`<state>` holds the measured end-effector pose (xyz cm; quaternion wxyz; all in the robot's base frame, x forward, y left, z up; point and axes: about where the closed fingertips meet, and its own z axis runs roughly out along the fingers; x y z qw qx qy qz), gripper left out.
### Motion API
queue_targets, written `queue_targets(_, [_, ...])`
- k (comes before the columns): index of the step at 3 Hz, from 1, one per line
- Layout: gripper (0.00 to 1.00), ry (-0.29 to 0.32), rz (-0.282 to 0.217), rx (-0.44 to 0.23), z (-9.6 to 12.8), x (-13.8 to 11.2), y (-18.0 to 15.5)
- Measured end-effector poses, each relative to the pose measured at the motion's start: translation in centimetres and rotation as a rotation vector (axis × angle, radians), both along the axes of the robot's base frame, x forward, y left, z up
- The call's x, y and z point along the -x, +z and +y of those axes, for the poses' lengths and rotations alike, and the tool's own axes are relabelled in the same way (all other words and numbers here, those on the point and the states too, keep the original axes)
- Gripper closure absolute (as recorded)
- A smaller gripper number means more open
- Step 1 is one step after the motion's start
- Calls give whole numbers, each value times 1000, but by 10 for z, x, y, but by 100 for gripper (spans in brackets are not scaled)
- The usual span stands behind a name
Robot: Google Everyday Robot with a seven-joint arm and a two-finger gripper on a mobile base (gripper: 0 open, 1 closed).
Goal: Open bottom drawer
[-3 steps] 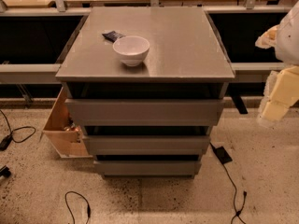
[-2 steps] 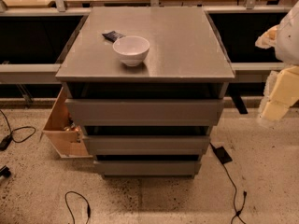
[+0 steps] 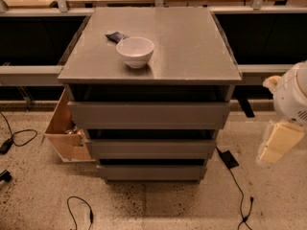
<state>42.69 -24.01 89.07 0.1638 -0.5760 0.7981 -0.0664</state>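
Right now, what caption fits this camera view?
Tool hangs right of cabinet, bottom drawer shut, bowl on top.

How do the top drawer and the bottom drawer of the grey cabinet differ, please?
The top drawer looks wider and taller than the bottom drawer. The top drawer sits under the cabinet top; the bottom drawer is nearest the floor. Both are plain grey, handle-less. The gripper hangs right of them, touching neither.

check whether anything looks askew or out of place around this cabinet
Mostly the light wooden box: it sits on the floor slanted against the left side of the grey cabinet. Loose cables trail over the floor. The bottom drawer front looks square and undamaged. The gripper hangs at the right edge, apart from the cabinet.
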Motion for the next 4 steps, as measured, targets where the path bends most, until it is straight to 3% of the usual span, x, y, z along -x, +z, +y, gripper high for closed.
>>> queue_targets(2, [0, -52, 33, 129, -24, -12, -112])
queue_targets(3, [0, -52, 33, 129, -24, -12, -112])
queue_targets(4, [0, -49, 48, 89, -20, -23, -151])
